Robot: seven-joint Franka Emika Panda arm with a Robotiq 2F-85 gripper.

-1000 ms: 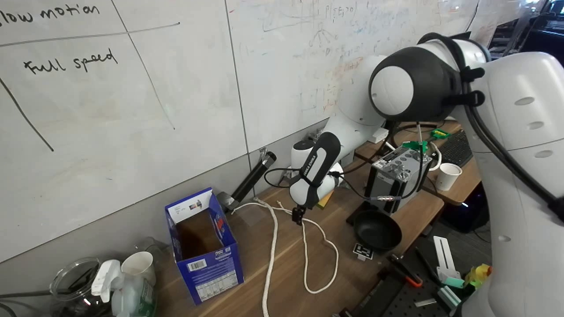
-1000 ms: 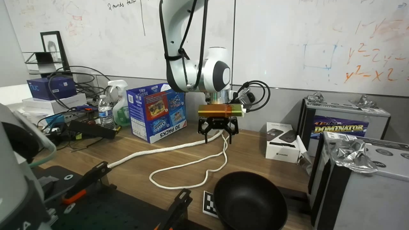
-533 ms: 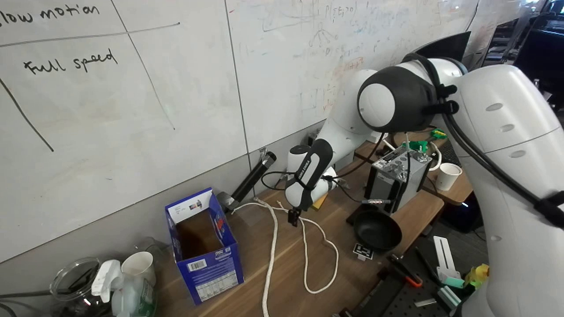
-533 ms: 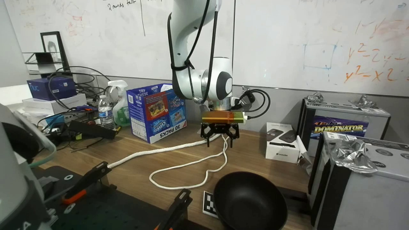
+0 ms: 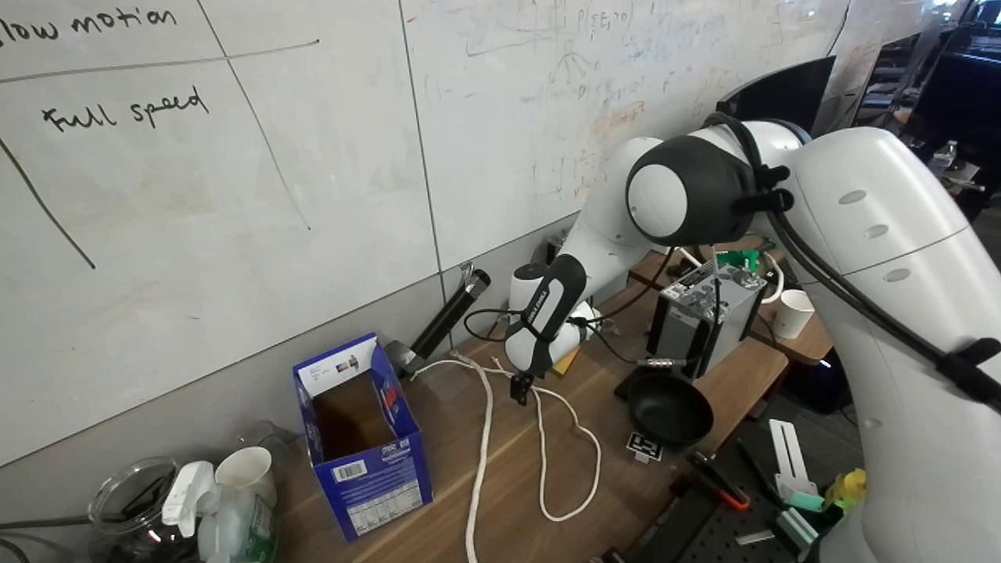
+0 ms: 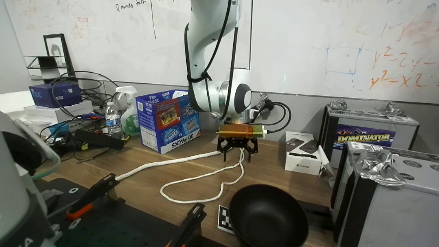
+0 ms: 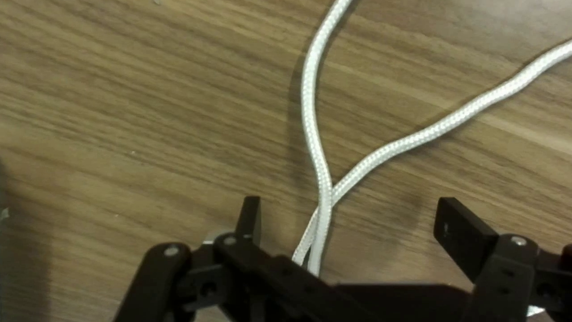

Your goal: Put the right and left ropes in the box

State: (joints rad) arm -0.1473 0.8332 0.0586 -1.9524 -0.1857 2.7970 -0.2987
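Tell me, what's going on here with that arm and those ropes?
A robot arm has its gripper open above a thin white rope that loops across the wooden table, and it holds nothing at the moment. In the wrist view, strands of that rope cross between the jaws. A thicker white rope runs between that loop and the blue box, whose top is open. Neither rope is in the box yet; the arm looks ready to pick up the thin one first.
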